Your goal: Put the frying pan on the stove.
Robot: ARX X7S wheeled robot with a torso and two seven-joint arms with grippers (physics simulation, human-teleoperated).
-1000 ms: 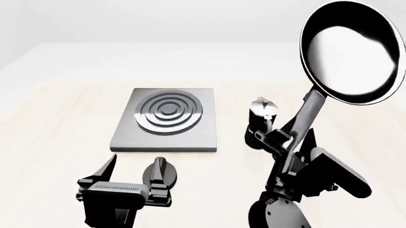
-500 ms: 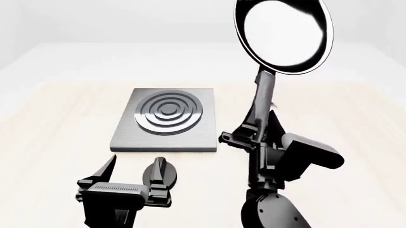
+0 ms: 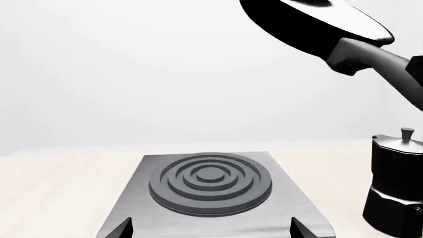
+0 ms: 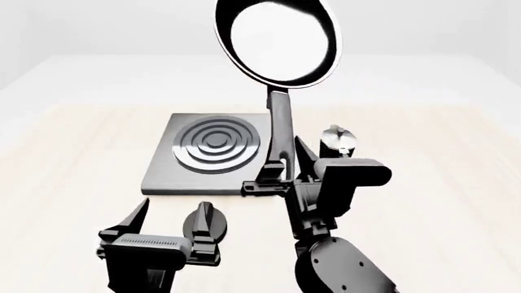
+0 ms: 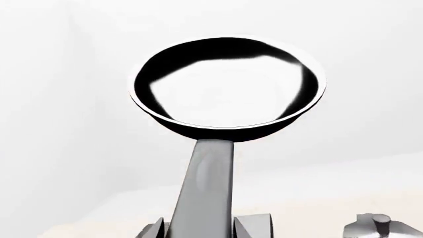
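1. While I hold the frying pan [image 4: 281, 41] up in the air by its long handle, the right gripper [image 4: 281, 174] has its fingers clamped on that handle.
2. I see the pan's shiny inside facing the head camera, high above the far right edge of the stove [image 4: 213, 154].
3. My left gripper [image 4: 167, 223] hovers near the stove's front edge, fingers spread wide and holding nothing.
4. I see a moka pot [image 4: 338, 141] standing on the bench [image 4: 73, 171], right of the stove.
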